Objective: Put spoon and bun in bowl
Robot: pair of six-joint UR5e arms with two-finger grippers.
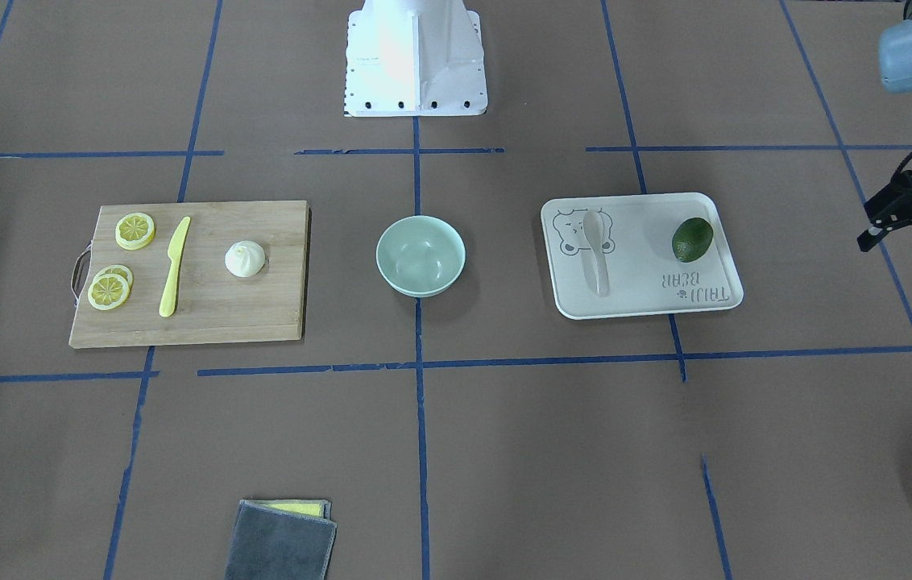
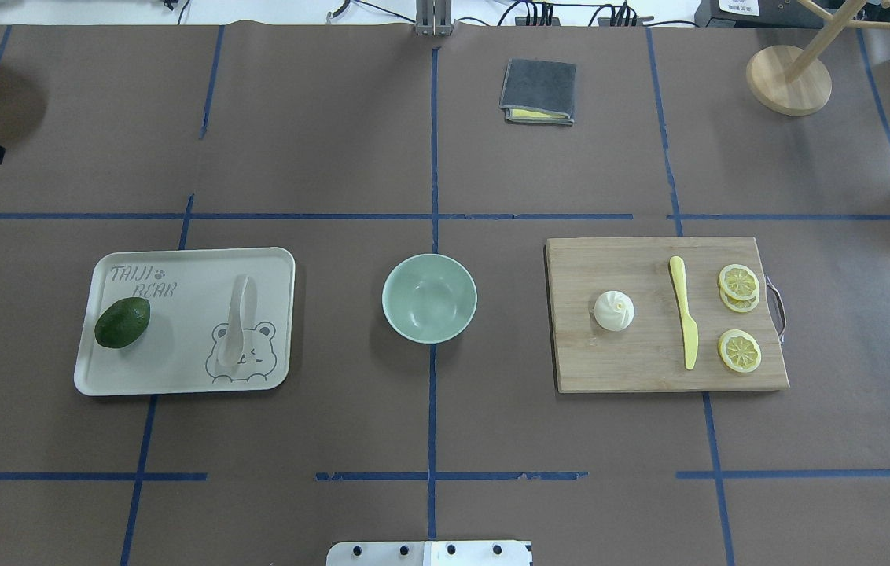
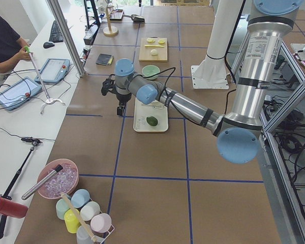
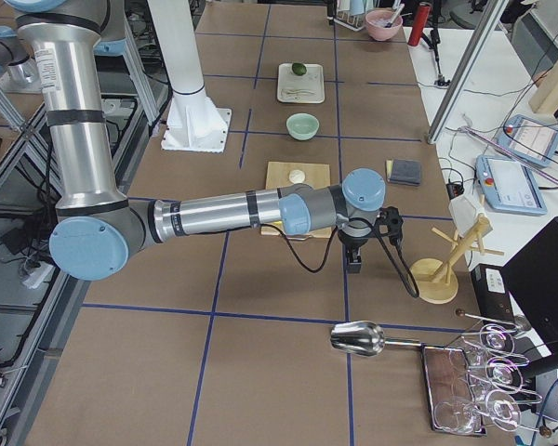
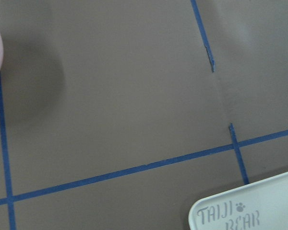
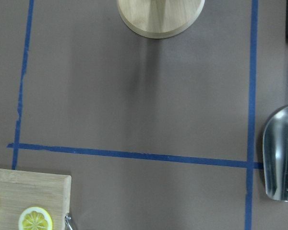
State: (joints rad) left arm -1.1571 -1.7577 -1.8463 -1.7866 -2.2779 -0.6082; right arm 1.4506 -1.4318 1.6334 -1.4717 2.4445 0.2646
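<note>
We look down on the surface from both long sides, mirrored, sharing the bowl. Two end views look along it; wrist cameras hang close above it.

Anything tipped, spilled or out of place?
Nothing stands out. The pale mint-green plastic bowl sits upright and empty; the white steamed bun rests on the wooden cutting board, the off-white plastic spoon lies flat on the beige tray.

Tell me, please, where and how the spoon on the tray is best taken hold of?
Probably by the handle, coming from straight above. The spoon lies flat on the tray, with its scoop toward the robot and its handle pointing away, so jaws closing across the narrower handle should fit. The avocado sits apart at the tray's other end, which leaves room.
</note>
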